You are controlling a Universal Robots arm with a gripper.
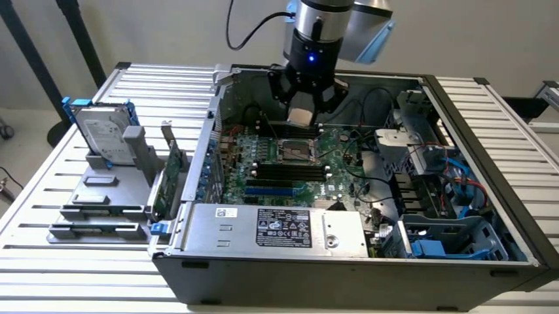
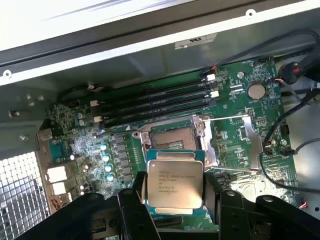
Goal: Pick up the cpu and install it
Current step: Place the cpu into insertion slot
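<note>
Your gripper point(image 1: 302, 112) is clamped on the cpu point(image 2: 175, 182). In the wrist view the black fingers point(image 2: 134, 202) press on two opposite edges of the chip, and its silvery lid with the printed text faces the camera. The chip hangs between the jaws, clear of the board, inside the open computer case point(image 1: 349, 278) that lies on the slatted worktop point(image 1: 44, 261).

In the exterior view you find it over the motherboard point(image 1: 341, 186), toward the case's far wall and just above the empty socket point(image 1: 297, 152). In the wrist view the socket lies just past the chip's far edge, with its metal retaining frame point(image 2: 235, 140) swung open to one side. You cannot tell whether the chip is squarely over the opening. The memory slots point(image 2: 155, 100) run along the socket's other side.

Outside the case, toward the worktop's edge at the exterior view's left, a grey holder point(image 1: 101, 196) carries the hard drive point(image 1: 103, 134) upright. The green circuit card point(image 1: 175, 171) stands on edge between that holder and the case wall.
</note>
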